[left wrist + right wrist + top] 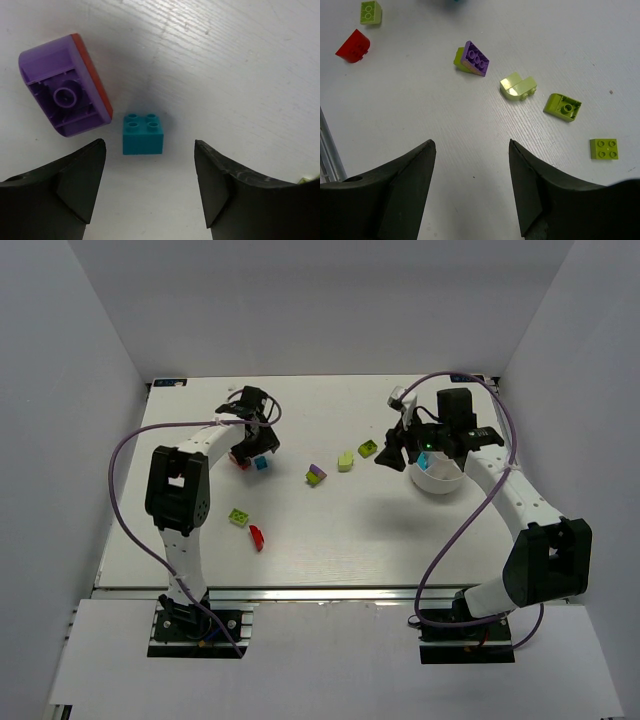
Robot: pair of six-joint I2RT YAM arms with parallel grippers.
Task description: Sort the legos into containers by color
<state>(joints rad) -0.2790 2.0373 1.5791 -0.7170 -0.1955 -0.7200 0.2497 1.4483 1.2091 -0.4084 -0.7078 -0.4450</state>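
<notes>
My left gripper is open and empty, low over the table at the back left. A cyan brick lies just ahead of its jaws, closer to the left finger, and shows in the top view. A purple brick with a red side lies on its side to the left. My right gripper is open and empty, up above the table just left of the white bowl. Ahead of it lie a purple-and-lime brick, a pale lime brick and two more lime bricks.
A lime brick and a red brick lie at the near left, also in the right wrist view. A small cyan bit shows at the bowl's rim under the right arm. White walls enclose the table.
</notes>
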